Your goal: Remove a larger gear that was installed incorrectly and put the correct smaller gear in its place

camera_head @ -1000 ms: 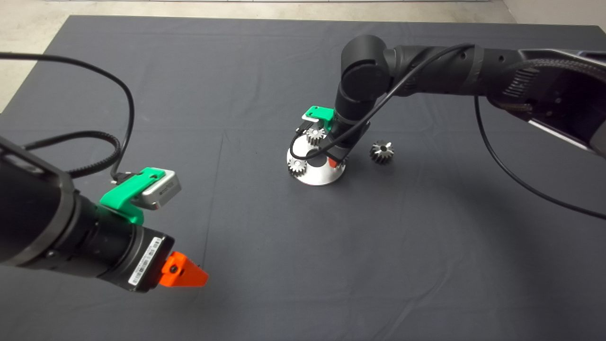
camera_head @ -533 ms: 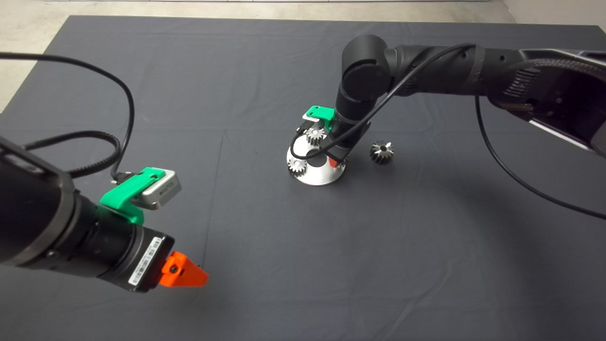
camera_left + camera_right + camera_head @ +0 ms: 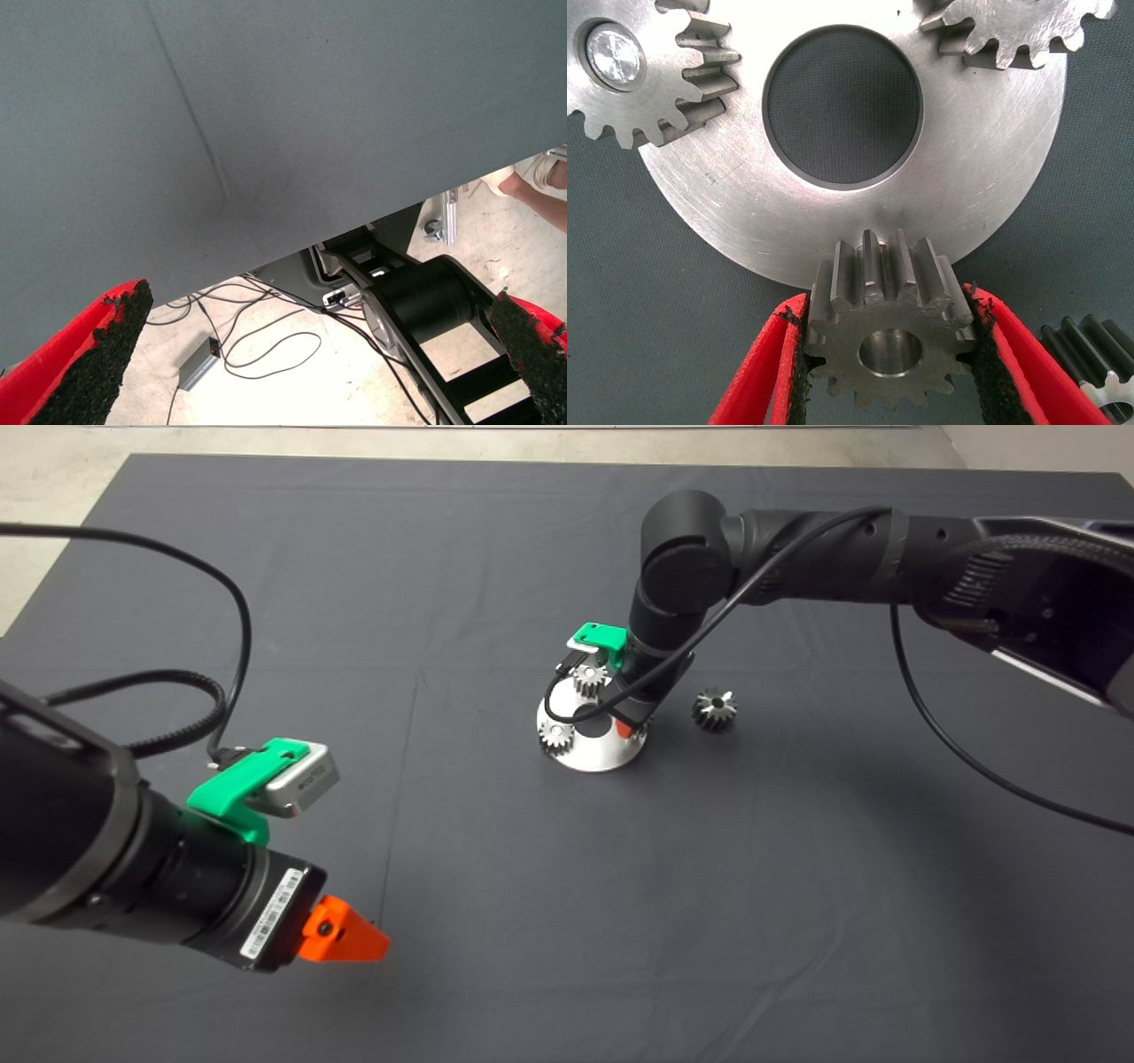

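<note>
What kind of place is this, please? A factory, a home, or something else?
Probably a robot test bench or lab. A dark mat covers the table, holding only a round metal plate with gears and a separate gear beside it; loose cables lie on a bare floor beyond it.

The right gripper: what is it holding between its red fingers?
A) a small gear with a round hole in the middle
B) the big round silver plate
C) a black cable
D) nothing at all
A. In the right wrist view the right gripper has its red fingers pressed on both sides of the smaller gear, at the edge of the round silver plate.
</note>
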Controlling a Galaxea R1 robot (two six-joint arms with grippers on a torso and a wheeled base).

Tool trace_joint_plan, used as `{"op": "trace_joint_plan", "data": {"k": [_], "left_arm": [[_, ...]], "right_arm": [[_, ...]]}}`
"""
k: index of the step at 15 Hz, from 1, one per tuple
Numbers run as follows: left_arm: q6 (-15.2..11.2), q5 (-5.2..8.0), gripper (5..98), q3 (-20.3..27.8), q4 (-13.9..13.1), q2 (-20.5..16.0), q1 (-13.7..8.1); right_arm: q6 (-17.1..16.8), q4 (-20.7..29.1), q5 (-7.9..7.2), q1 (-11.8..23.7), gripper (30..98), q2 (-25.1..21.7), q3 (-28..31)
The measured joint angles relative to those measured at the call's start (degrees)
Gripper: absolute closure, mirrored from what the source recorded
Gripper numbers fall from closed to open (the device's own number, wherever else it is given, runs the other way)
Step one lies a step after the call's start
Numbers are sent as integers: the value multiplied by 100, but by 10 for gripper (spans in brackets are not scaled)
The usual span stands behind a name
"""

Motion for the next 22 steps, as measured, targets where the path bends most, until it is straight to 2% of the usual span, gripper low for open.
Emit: {"op": "trace_joint_plan", "data": {"k": [22], "left_arm": [[0, 0, 54, 0, 1, 0, 0]], "right_arm": [[-2, 182, -11, 0, 890, 0, 9]]}}
